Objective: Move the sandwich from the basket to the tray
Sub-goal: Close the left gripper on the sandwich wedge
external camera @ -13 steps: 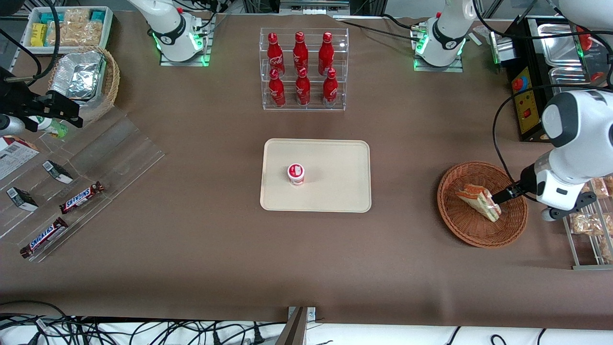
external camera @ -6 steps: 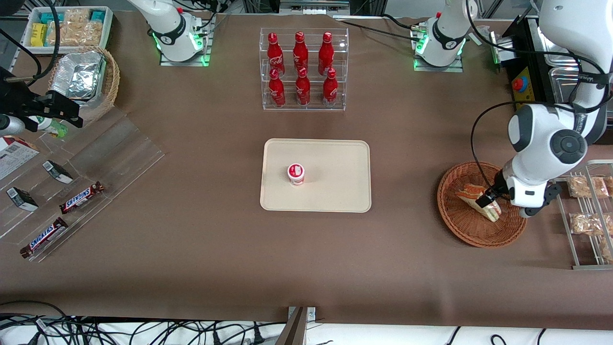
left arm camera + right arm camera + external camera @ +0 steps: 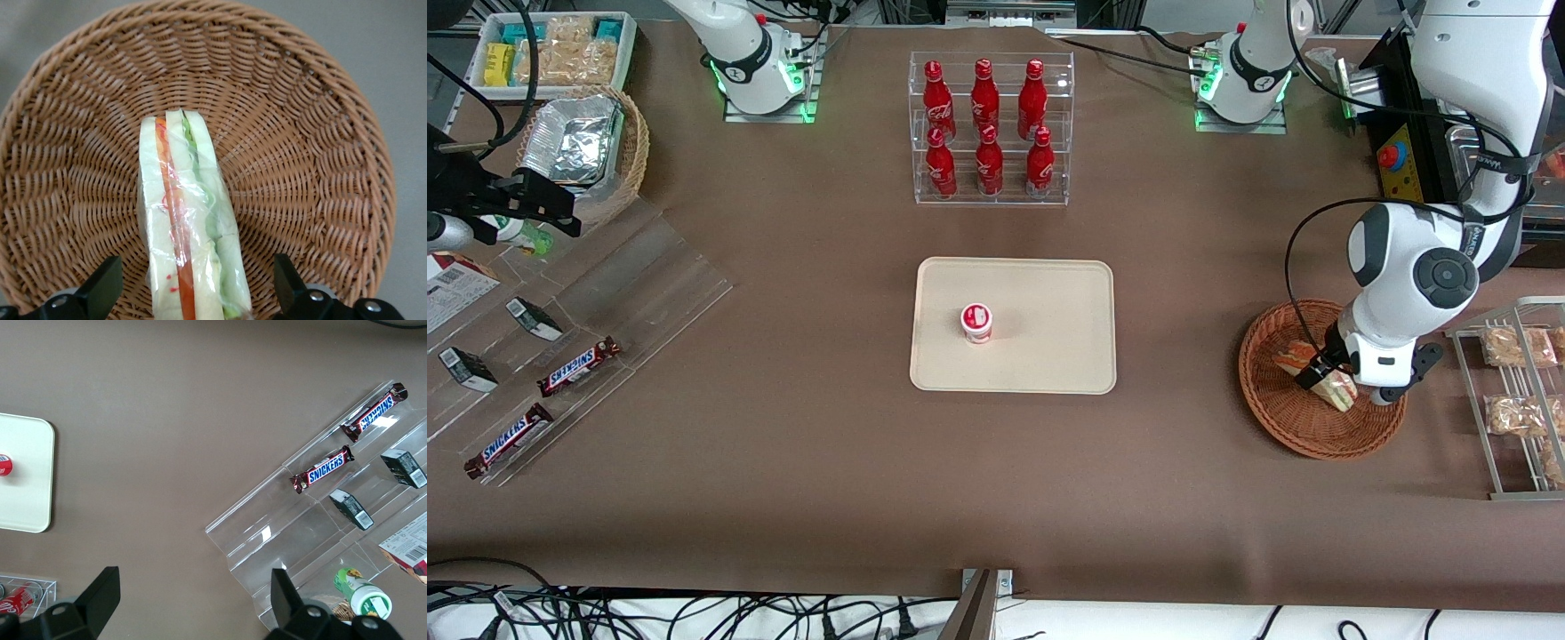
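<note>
The working arm bends down from its elbow joint over the working arm's end of the counter, its wrist turned downward so that the gripper hangs above the basket, right over the sandwich. In the wrist view the gripper has its jaws spread wide, one dark fingertip on each side of the sandwich, and neither fingertip touches the wrap. The single sandwich lies on its side in the basket, its white bread, red and green layers running lengthwise between the two fingertips. The single tray sits near the middle of the counter, well apart from the basket, and carries one small red-and-white cup. Farther from the front camera than the tray, a clear rack holds six red bottles in two rows of three. Toward the parked arm's end of the counter, a clear stepped display holds two Snickers bars and two small dark boxes. Near the counter corner at that end, farther from the front camera, stands a lighter wicker basket with foil packs.
</note>
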Robot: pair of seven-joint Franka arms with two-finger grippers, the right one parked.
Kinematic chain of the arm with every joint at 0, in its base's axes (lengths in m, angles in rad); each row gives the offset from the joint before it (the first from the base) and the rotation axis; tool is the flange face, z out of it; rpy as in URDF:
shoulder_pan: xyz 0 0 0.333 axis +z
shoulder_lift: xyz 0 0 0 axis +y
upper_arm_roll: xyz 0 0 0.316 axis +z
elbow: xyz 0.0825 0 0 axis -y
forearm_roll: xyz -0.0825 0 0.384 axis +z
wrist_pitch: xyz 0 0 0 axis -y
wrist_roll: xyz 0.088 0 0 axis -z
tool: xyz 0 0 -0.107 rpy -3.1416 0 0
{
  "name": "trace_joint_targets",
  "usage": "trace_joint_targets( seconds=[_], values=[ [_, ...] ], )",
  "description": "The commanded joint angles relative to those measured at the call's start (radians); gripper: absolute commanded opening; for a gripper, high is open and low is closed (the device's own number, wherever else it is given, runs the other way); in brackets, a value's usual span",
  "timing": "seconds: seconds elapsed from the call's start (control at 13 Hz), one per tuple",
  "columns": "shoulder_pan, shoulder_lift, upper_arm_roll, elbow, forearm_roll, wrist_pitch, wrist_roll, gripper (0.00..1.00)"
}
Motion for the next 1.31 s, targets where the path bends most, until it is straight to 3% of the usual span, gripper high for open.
trace_joint_targets(
  seconds=[0.0, 0.08, 0.15, 0.23, 0.31, 0.69, 1.23],
  values=[
    [-0.001, 0.007, 0.002, -0.006, 0.033, 0.020, -0.025, 0.89],
    [-0.001, 0.009, 0.000, -0.003, 0.033, 0.020, -0.037, 0.54],
    [-0.001, 0.009, 0.000, 0.000, 0.033, 0.020, -0.038, 0.26],
    [0.001, 0.009, 0.000, 0.002, 0.033, 0.020, -0.040, 0.08],
    [0.001, 0.007, 0.000, 0.002, 0.033, 0.019, -0.038, 0.01],
    [0.010, -0.053, 0.000, 0.026, 0.035, -0.042, 0.056, 0.00],
    [0.010, -0.087, -0.066, 0.369, 0.015, -0.510, 0.225, 0.00]
  ],
)
